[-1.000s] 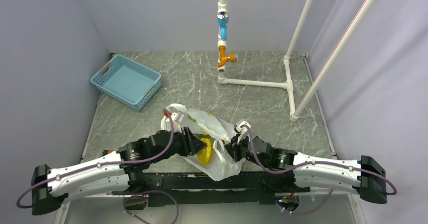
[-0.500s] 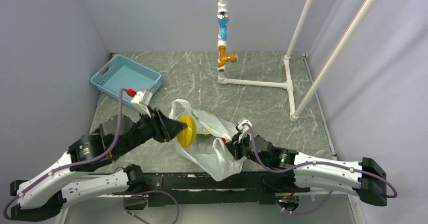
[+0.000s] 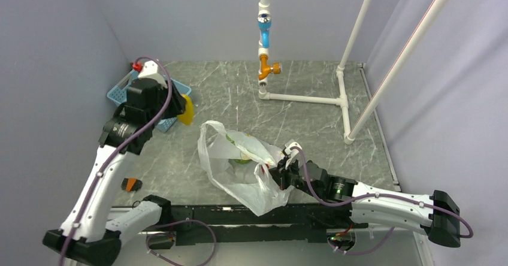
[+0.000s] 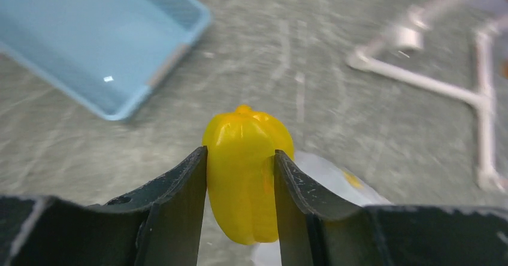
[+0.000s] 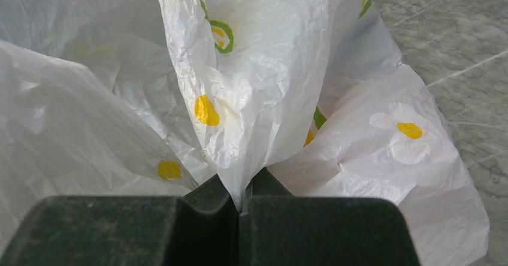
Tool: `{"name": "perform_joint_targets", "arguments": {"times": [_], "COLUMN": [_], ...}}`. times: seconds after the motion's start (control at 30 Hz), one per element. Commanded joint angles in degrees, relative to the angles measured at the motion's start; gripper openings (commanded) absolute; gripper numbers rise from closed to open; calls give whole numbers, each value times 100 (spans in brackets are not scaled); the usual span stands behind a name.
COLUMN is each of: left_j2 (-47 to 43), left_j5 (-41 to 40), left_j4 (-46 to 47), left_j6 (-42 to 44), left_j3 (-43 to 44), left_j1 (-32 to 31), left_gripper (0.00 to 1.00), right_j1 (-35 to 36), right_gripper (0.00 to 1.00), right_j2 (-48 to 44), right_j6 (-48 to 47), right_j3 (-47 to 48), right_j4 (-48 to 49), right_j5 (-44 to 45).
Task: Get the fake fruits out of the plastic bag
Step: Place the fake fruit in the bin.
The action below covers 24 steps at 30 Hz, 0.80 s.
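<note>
My left gripper is shut on the yellow oblong fruit, held in the air beside the blue basket's right corner; the wrist view shows the fruit pinched between both fingers. The white plastic bag lies open at the table's front middle, with a green fruit showing inside. My right gripper is shut on a fold of the bag. A bit of red shows inside the bag by my right gripper; the dark purple fruits are hidden.
The blue lattice basket stands at the back left, partly behind my left arm, and shows in the left wrist view. A white pipe frame with an orange and blue fitting stands at the back right.
My left gripper has pulled the yellow fruit out of the bag, lifted it, and carried it back left to the basket. The right gripper stays shut on the bag.
</note>
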Motion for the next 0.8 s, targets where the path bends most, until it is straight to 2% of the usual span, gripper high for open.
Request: {"name": "perform_joint_targets", "arguments": {"times": [0.0,0.17,0.23,0.33,0.43,0.53,0.67,0.77], "left_j2": [247,1247,1738,2584,3304,3884,4656,4994], "left_j5": [821,1826,2191,2821,2921,2808,2909,2882], "left_j4": [742,1621,1917,2234,2514,2403,1856,1565], "left_j6": [449,204,-13,-331,-329,-11,374,562], "left_j3": [-205,-280,-178,12,166,500,1141,1225], "left_j1": [1689,3110,3479,3893,4010,4039,4114,4113], "left_gripper": [38,39,43,42,42,44,51,56], "right_j1": [-36,-46,-44,-83,-104,-121,-153,-165], "right_gripper": [0,0,0,0,0,0,0,0], "right_j2": [-22,242,273,317,317,215,49,7], "right_j6": [-296,-533,-600,-709,-787,-774,-675,-599], "right_j3": [160,325,308,359,437,413,366,432], "right_j4": [273,334,389,420,396,370,268,86], "right_j5": [142,54,58,82,79,86,97,102]}}
